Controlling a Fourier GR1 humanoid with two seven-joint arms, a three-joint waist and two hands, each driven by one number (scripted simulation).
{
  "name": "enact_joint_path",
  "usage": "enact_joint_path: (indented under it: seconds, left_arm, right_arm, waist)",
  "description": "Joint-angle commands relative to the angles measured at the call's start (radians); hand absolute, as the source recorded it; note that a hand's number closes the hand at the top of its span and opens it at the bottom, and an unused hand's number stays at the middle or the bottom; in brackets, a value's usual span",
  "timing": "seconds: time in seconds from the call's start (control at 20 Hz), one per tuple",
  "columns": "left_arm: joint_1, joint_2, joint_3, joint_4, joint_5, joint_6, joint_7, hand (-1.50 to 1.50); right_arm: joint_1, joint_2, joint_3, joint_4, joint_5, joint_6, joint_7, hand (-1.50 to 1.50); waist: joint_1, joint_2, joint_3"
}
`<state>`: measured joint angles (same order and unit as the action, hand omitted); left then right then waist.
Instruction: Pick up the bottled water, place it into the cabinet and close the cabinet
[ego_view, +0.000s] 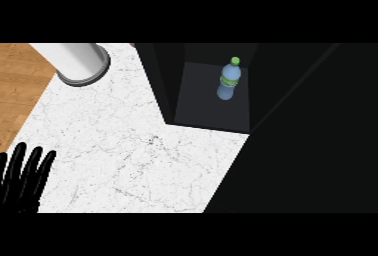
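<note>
Now the bottled water (229, 82) is inside the cabinet (210, 112), on its dark grey floor toward the back of the compartment, well clear of the front edge and nearer the right wall than the left. Its long axis runs almost straight up and down the head view, leaning a little to the right. The green cap (235, 61) points toward the view's top and the blue base toward the counter. It looks to be standing on its base, with a green band around its middle. Nothing touches it.

The cabinet's front is open and its interior shows plainly; a broad black mass fills the view to its right, and I cannot tell which part of that is a door.

The left hand (22, 187) shows at the lower left corner, released, its black fingers straight and pointing up, holding nothing, well apart from the bottle. It lies over the edge of the white marble counter (125, 150). A pale cylinder (80, 60) with a grey base stands at the counter's far left corner, beside a strip of wooden floor (18, 80).
</note>
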<state>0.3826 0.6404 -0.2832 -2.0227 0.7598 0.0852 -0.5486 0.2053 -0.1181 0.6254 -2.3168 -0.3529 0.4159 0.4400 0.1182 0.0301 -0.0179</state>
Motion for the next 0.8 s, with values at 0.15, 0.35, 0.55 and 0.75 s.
enact_joint_path:
  seconds: [0.15, 0.35, 0.55, 0.75]
  left_arm:
    - [0.012, -0.011, 0.001, 0.008, 0.012, -0.017, -0.013, -1.50]
    - [0.004, 0.004, 0.011, -0.011, 0.014, -0.020, 0.000, -1.50]
    - [0.000, 0.005, -0.009, 0.001, 0.013, -0.041, 0.007, -1.50]
    - [-0.012, 0.002, 0.004, 0.013, 0.025, -0.051, 0.007, -1.50]
  right_arm:
    - [-0.068, 0.113, -0.141, 0.145, 0.025, -0.239, -0.044, 1.50]
    - [-0.156, 0.113, -0.223, 0.220, -0.006, -0.287, -0.061, 1.50]
    - [-0.335, 0.116, -0.295, 0.362, -0.030, -0.412, -0.055, 1.50]
    - [-0.561, 0.117, -0.332, 0.553, -0.045, -0.555, -0.069, 1.50]
  waist:
    - [-0.008, 0.017, 0.006]
    - [0.014, 0.017, 0.010]
    - [0.030, 0.017, 0.011]
    - [0.033, 0.007, 0.013]
